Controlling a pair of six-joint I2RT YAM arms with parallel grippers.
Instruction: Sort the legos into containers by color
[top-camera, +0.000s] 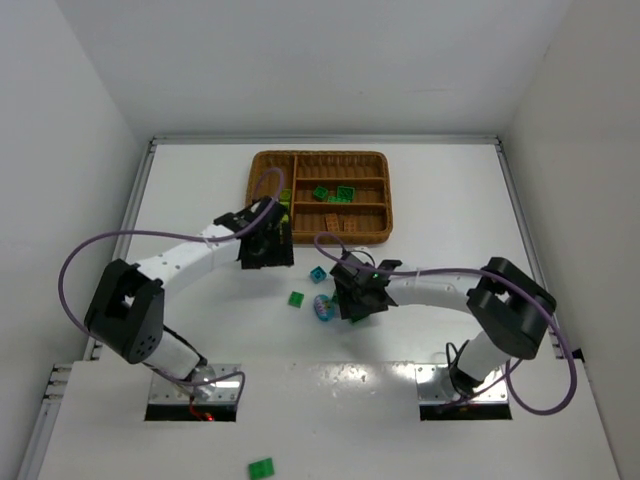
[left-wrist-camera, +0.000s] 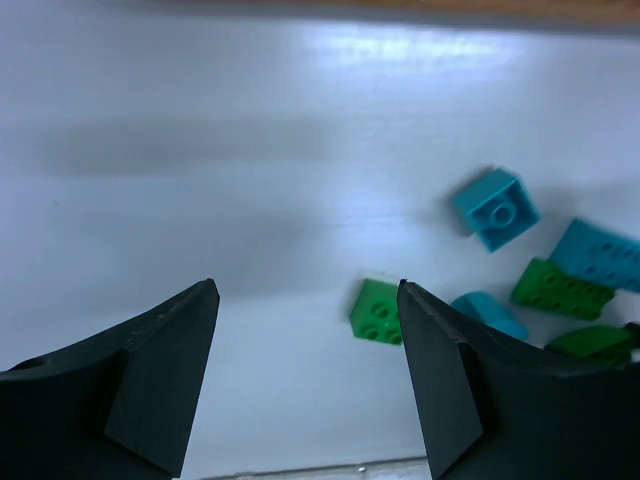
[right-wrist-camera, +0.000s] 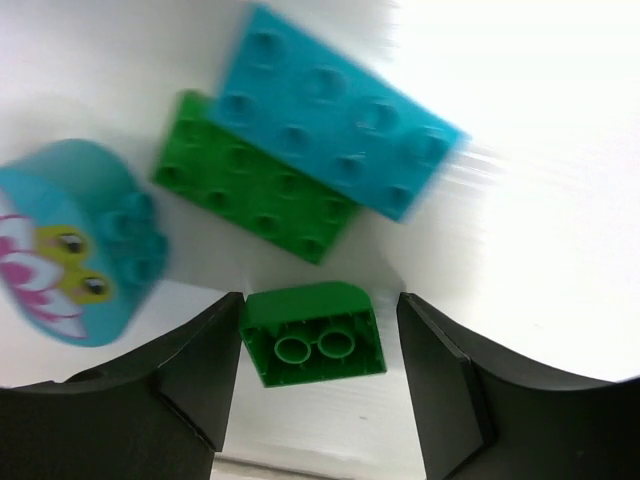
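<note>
In the right wrist view a green lego (right-wrist-camera: 315, 345) lies on its side, hollow underside facing me, between the fingers of my right gripper (right-wrist-camera: 320, 300). The left finger touches it and a gap shows at the right finger, so the gripper is open. Just beyond lie a green eight-stud lego (right-wrist-camera: 255, 190), a teal one (right-wrist-camera: 330, 110) and a rounded teal piece with a flower picture (right-wrist-camera: 70, 245). My left gripper (left-wrist-camera: 306, 290) hangs open and empty above the table, a small green lego (left-wrist-camera: 377, 310) by its right finger. The wicker tray (top-camera: 318, 153) holds green legos (top-camera: 333, 193) in a middle section.
A teal cube (left-wrist-camera: 496, 208) and more teal and green legos (left-wrist-camera: 560, 290) lie right of the left gripper. One green lego (top-camera: 261, 467) lies off the table at the bottom, in front of the arm bases. White walls enclose the table on three sides.
</note>
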